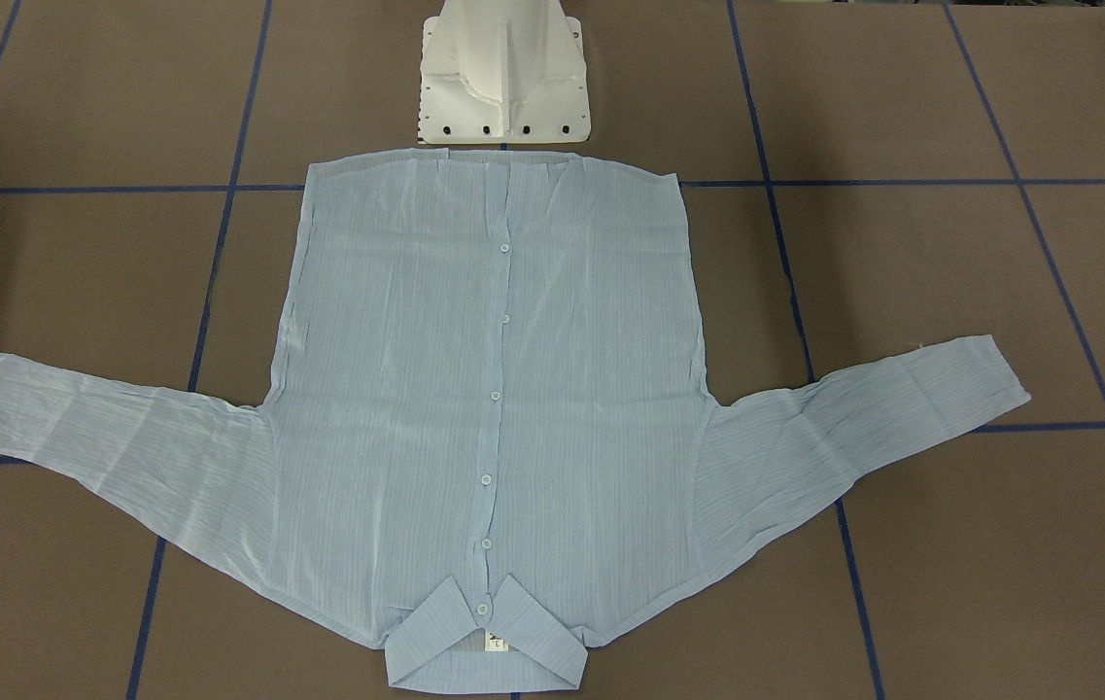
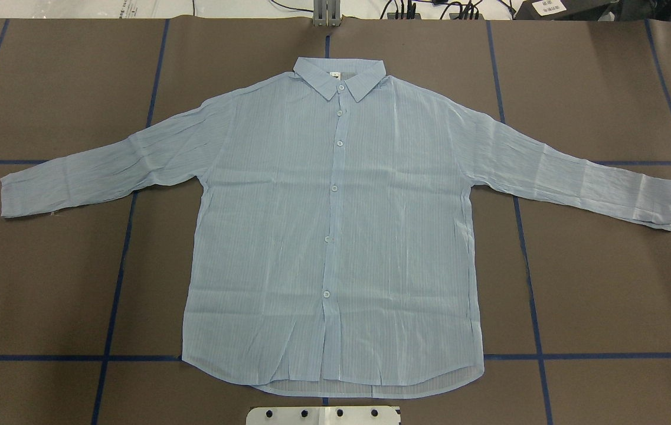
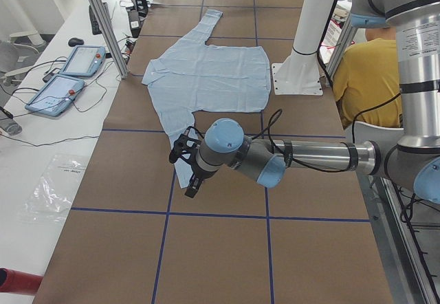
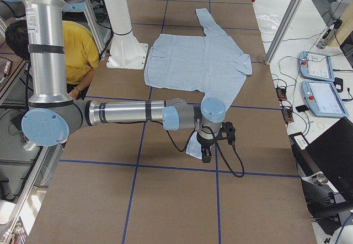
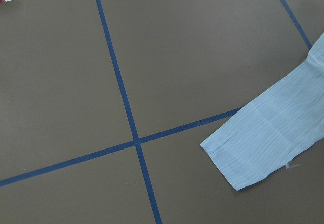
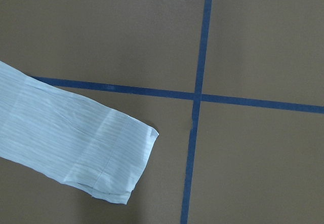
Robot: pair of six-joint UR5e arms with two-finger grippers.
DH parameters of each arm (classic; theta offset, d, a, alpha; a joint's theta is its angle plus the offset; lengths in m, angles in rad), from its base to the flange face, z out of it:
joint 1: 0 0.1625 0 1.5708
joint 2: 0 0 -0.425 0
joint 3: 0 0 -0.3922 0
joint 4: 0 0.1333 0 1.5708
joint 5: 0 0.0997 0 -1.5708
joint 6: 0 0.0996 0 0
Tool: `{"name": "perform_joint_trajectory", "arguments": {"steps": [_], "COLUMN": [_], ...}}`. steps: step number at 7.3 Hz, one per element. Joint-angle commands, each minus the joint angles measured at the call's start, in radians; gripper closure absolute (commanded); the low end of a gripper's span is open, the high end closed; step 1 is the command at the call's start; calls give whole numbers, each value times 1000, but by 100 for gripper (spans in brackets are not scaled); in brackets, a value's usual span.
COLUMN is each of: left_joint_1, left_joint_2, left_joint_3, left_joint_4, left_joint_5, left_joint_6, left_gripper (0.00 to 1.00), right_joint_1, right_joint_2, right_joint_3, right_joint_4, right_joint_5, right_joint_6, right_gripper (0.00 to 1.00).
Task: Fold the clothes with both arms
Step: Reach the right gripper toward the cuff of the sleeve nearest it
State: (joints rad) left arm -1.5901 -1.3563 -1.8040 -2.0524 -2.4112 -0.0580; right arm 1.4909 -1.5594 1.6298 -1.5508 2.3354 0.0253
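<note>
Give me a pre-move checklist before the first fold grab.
1. Shirt flat, buttons up: ok.
2. Sleeves spread, left cuff and right cuff unfolded: ok.
3. Left tool by left cuff, cuff in its wrist view: ok.
4. Right tool by right cuff, cuff in its wrist view: ok.
5. Tools open: left ok, right cannot tell.
6. Tool height over the cuffs: both clear above, how far cannot tell.
</note>
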Motion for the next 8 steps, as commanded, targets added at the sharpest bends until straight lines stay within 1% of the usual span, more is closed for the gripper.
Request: {"name": "perform_joint_trajectory", "arguments": {"steps": [1,2,3,4,5,6,7,8], "left_joint_1": [1,1,1,1,2,2,2,2], "left_joint_2": [8,9,35,46,45,45,45,45], "left_joint_3": [-5,6,-1,-3,-3,3,2,8], "left_joint_4": [1,0,-9,-11,-12,-12,-12,-12], "left_joint_5": [-2,0,-3,-3,-5,-3,-3,-3], "left_joint_6": [-2,-2,-2,0,1,0,-2,1], "left_gripper": [0,0,0,0,0,0,0,0], "right_joint_1": [0,0,0,0,-3,-12,-49,-49], "right_joint_2": [7,10,12,-7,1,2,5,5], "right_joint_3": [-1,-5,-2,-14,-15,-27,-63,-143], "right_joint_4": [0,0,1,6,14,14,46,154], "right_joint_5": [-1,1,-11,-7,1,46,56,58], "right_joint_6": [2,4,-1,4,33,71,71,80], "right_gripper": [0,0,0,0,0,0,0,3]}}
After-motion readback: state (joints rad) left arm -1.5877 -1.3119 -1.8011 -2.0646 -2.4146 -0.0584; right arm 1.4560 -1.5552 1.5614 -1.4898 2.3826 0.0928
